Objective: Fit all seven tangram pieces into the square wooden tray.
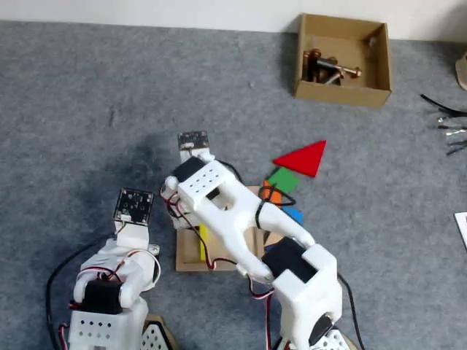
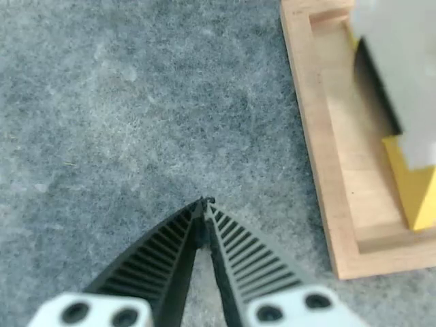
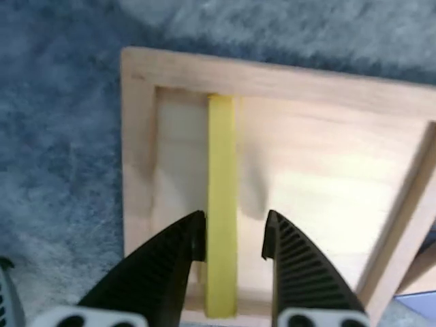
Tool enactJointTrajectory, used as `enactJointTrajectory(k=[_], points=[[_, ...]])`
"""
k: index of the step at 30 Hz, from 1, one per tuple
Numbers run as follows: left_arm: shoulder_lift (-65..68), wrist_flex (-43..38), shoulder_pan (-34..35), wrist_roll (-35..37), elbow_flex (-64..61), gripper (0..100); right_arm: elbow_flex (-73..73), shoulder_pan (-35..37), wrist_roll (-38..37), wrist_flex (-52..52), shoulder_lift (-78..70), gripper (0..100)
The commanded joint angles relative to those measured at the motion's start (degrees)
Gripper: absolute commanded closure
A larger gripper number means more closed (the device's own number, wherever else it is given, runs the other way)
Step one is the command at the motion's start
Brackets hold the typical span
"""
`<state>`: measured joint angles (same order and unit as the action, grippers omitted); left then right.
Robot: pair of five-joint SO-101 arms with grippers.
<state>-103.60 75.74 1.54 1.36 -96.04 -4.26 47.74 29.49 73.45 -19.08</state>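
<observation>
- At the left, the left gripper (image 2: 204, 206) hangs low over the grey carpet (image 2: 122, 102), well short of the work. Its ribbed fingers are pressed together to a point and hold nothing.
- Just to its right lies the square wooden tray (image 1: 191, 257), flat on the carpet, with the right arm stretched over most of it.
- Inside the tray, a yellow piece (image 3: 221, 163) stands on its thin edge. It runs from one rim to the opposite rim, close to one side wall.
- The right gripper (image 3: 231, 235) is down in the tray astride that piece, fingers spread. One finger sits against the yellow face or just beside it, and a gap shows before the other, so it is not clamped.
- I judge the step in hand to be seating this first piece. Next, it likely needs tipping flat and sliding into a corner, which calls for a light nudge that does not lift the tray.
- Further right, outside the tray and near its far corner, an orange piece (image 1: 268, 192), a green piece (image 1: 283, 179), a blue piece (image 1: 292, 215) and a red triangle (image 1: 303, 157) wait on the carpet, bunched together.
- At the far right, well apart, sits a cardboard box (image 1: 343, 91) of metal parts.
</observation>
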Motion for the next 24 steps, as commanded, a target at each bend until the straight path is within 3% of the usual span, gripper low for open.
enactJointTrajectory(k=[1, 12, 24], points=[[-0.4, 0.4, -0.7, 0.4, -1.1, 99, 0.5, -2.0, -3.6, -0.1, 4.4, 86.0], [-0.4, 0.4, -0.7, 0.4, -1.1, 99, 0.5, -1.9, -4.0, 0.0, 5.1, 86.0], [-0.4, 0.4, -0.7, 0.4, -1.1, 99, -1.5, -2.1, -4.0, 0.0, 17.5, 86.0]])
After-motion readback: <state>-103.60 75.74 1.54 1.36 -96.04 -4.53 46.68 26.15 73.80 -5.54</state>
